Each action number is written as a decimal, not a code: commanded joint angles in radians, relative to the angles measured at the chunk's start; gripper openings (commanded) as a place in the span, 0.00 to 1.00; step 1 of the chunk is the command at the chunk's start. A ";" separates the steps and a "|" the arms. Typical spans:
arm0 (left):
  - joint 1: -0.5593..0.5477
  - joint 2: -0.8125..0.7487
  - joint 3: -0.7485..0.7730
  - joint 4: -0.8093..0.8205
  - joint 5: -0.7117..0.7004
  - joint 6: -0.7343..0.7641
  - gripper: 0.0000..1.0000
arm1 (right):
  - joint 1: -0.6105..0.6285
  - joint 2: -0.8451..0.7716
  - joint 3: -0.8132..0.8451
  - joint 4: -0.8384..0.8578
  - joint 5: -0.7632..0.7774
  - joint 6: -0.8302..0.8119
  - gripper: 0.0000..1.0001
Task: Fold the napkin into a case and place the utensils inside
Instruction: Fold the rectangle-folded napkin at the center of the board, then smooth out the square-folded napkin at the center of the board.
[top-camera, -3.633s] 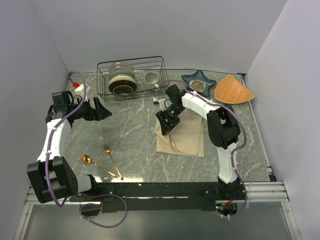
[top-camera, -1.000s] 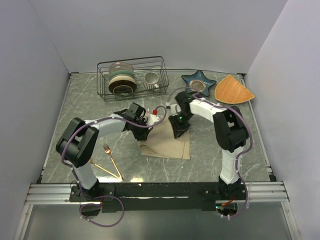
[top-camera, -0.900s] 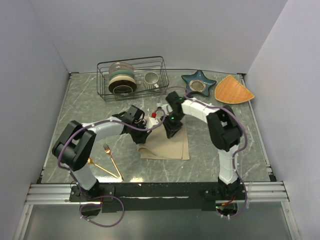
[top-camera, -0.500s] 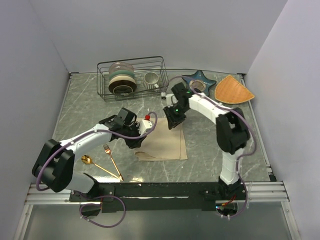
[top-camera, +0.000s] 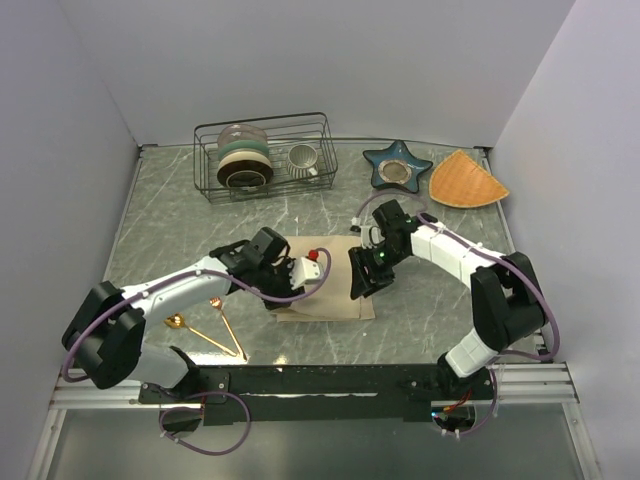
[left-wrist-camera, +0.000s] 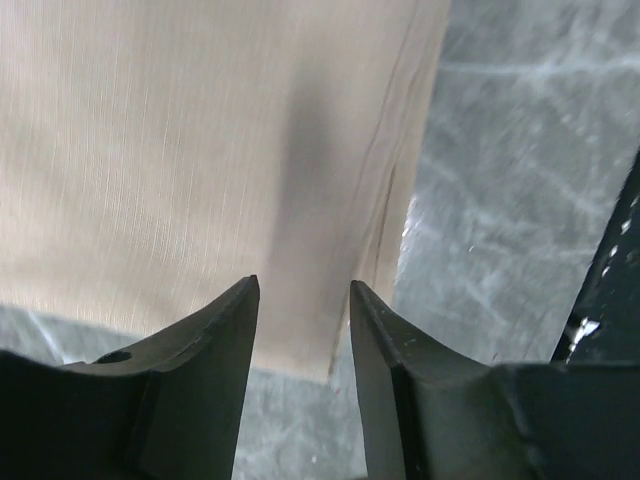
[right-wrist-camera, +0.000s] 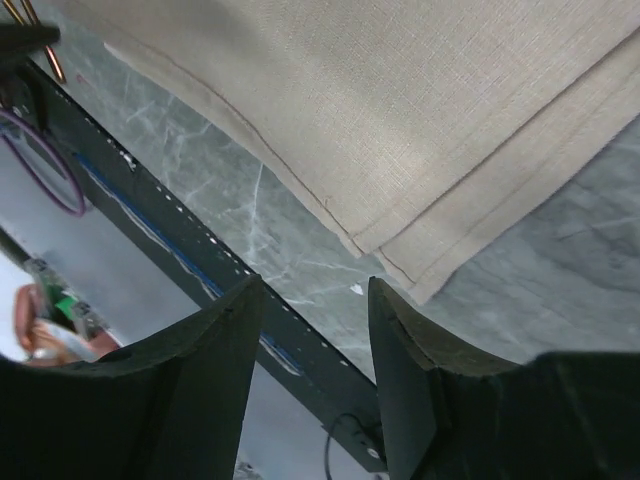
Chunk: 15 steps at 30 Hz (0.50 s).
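Cloth of the napkin (top-camera: 335, 300) is judged soft, light and limp; it is spread folded on the desk (top-camera: 180, 220), near its middle. The left gripper (left-wrist-camera: 302, 290) and right gripper (right-wrist-camera: 312, 285) are seen apart, empty, over it. A hemmed corner is best pinched.

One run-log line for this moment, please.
beige cloth napkin: folded flat | left claw: open, empty | right claw: open, empty | gold metal fork, spoon: not inserted

The napkin (top-camera: 335, 298) lies mid-counter (top-camera: 170, 220), between the left end effector (top-camera: 295, 285) and right end effector (top-camera: 360, 285). The spoon (top-camera: 175, 321) and fork (top-camera: 216, 302) lie left of it, and the rack (top-camera: 265, 150) stands behind.
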 joint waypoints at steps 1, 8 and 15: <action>-0.036 0.003 0.043 0.085 -0.029 -0.023 0.49 | -0.016 0.013 -0.015 0.091 -0.044 0.086 0.54; -0.039 -0.023 0.001 0.144 -0.046 -0.030 0.59 | -0.032 0.093 -0.021 0.122 -0.061 0.149 0.56; -0.042 -0.040 -0.022 0.173 -0.052 -0.027 0.61 | -0.033 0.171 -0.016 0.113 -0.032 0.166 0.62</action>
